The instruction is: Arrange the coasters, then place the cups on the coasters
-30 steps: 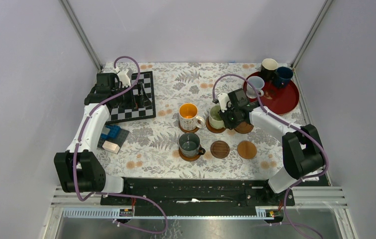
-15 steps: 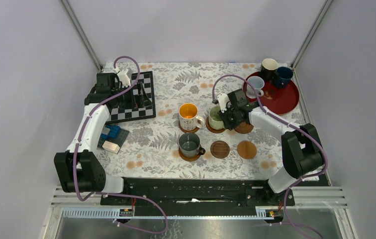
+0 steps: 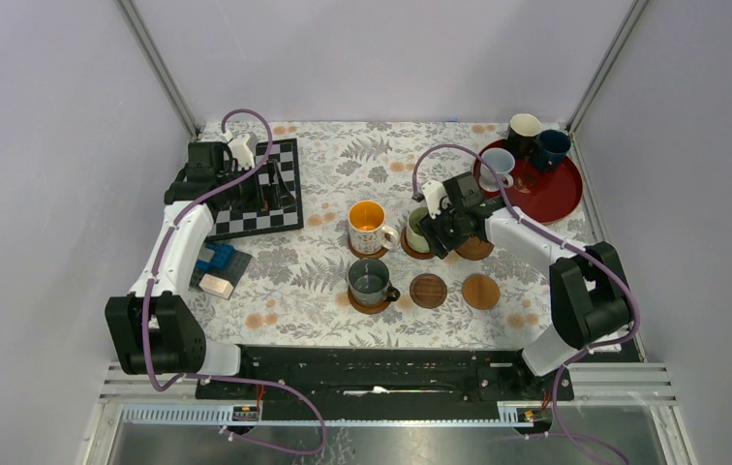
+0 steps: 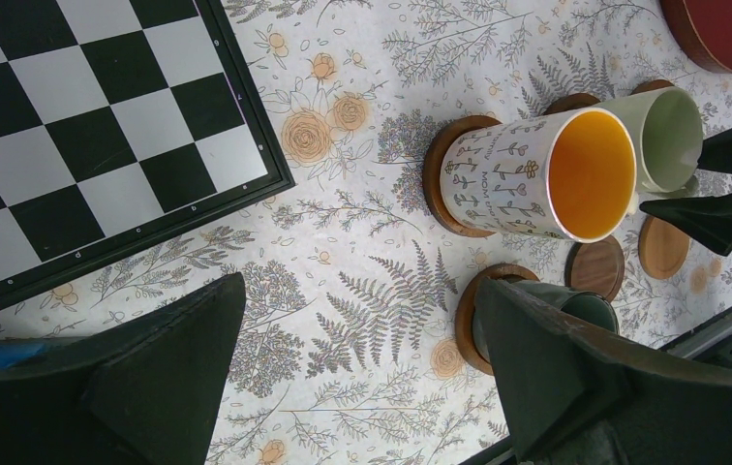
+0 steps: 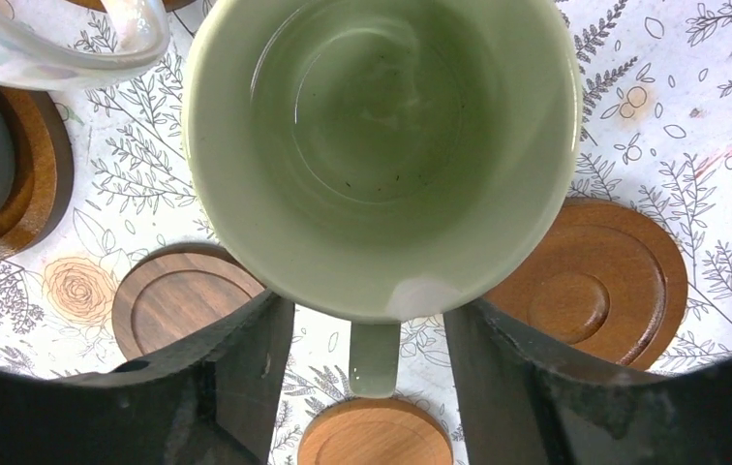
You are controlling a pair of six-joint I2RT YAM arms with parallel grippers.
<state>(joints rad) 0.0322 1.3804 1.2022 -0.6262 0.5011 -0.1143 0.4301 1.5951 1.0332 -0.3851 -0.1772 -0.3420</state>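
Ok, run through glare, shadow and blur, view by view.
Top external: soft, even light, faint shadows. Right wrist: white glare spot on the rim of the pale green ceramic mug. Left wrist: the left hand is a near-black silhouette, the floral tablecloth sharp.

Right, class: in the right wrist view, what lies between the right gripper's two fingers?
The handle of the pale green mug, clear of both jaws; the right wrist view shows it.

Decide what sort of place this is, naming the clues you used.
Probably a robot lab test cell: left arm and right arm bolted to a rail, plain walls on metal posts, staged mugs and a chessboard.
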